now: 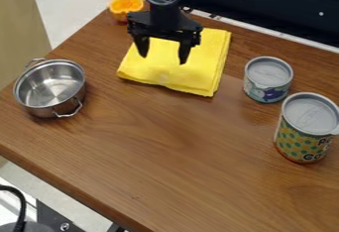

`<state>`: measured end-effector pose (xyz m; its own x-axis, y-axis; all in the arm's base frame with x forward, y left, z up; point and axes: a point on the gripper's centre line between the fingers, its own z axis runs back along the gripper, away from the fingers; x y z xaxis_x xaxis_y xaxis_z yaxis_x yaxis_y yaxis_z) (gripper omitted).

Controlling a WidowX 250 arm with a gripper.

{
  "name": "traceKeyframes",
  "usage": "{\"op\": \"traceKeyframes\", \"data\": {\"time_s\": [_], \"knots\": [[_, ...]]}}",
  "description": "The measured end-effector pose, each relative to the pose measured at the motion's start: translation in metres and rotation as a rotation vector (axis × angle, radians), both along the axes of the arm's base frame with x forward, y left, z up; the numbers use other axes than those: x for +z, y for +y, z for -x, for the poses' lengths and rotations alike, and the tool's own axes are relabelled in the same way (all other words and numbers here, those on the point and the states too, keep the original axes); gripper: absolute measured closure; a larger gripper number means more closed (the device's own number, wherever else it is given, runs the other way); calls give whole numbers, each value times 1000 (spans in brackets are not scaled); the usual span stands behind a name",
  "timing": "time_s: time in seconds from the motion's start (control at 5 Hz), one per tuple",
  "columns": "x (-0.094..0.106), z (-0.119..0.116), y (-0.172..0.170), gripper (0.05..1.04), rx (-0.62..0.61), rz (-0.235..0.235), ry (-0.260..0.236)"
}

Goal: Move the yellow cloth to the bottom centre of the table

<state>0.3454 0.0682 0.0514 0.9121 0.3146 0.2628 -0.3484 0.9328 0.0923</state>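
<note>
My gripper point(163, 56) hangs over the yellow cloth point(202, 70) near the top centre of the table, its two fingers spread apart with nothing held between them. The cloth lies folded in a rough square on the wood, its upper part partly covered by the gripper and arm. Whether the fingertips touch the cloth, I cannot tell.
On the left stands a metal pot point(51, 88) with two handles. A small can point(267, 79) and a larger can point(307, 128) stand at the right. An orange item point(125, 6) sits at the table's upper-left edge. Brown table point(159, 161) extends below the cloth.
</note>
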Motion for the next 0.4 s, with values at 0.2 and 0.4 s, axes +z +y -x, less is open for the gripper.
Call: {"op": "traceKeyframes", "data": {"time_s": [0.2,0.4], "knots": [[-9,-21,1,379,34,-9,-28],[-12,-35,6,669,72,-19,-25]]}}
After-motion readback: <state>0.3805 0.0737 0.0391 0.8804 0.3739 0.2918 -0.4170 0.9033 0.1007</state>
